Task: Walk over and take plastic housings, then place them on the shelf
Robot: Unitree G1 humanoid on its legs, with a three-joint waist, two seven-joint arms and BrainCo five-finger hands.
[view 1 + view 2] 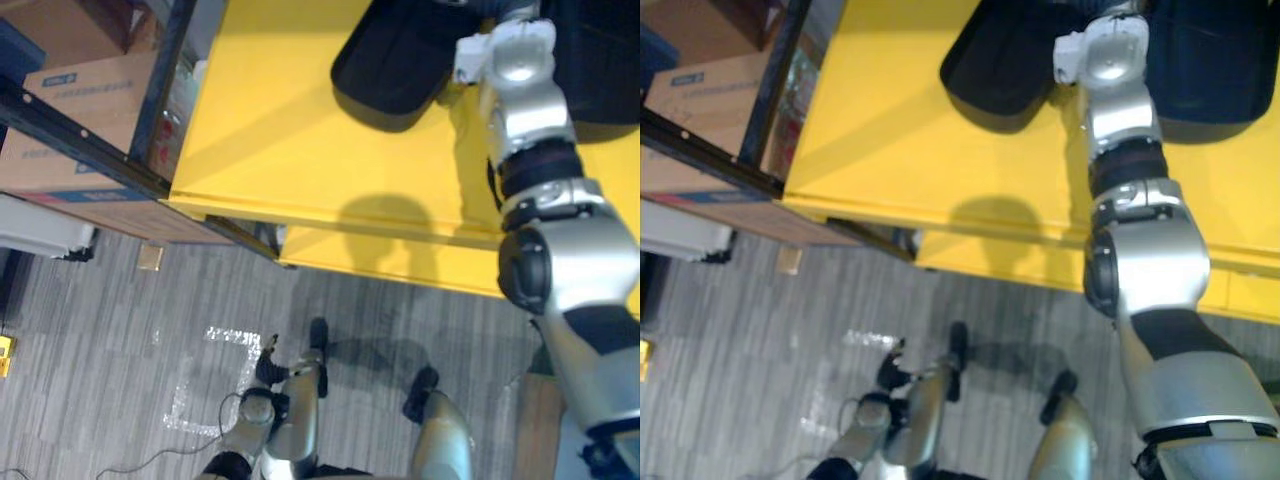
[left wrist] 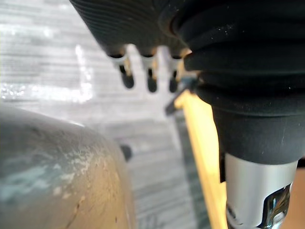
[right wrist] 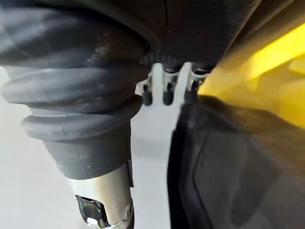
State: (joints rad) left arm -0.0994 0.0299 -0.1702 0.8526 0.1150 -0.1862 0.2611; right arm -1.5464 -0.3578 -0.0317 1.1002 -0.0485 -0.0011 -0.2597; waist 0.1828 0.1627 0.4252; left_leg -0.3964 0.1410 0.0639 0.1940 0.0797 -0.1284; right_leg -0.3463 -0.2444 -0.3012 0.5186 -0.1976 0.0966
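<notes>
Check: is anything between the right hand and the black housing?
Nothing visible does. The relaxed fingers of the right hand hang right at the edge of the black housing on the yellow surface; contact is unclear.

Blk housing (image 1: 390, 70), far end off-frame

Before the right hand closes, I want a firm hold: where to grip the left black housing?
Probably the black housing by its rounded near rim, from above: it lies flat on the yellow table, so only the rim offers the fingers an edge.

Head eyes look down, sharing black housing (image 1: 390, 70); wrist cameras close-up.
</notes>
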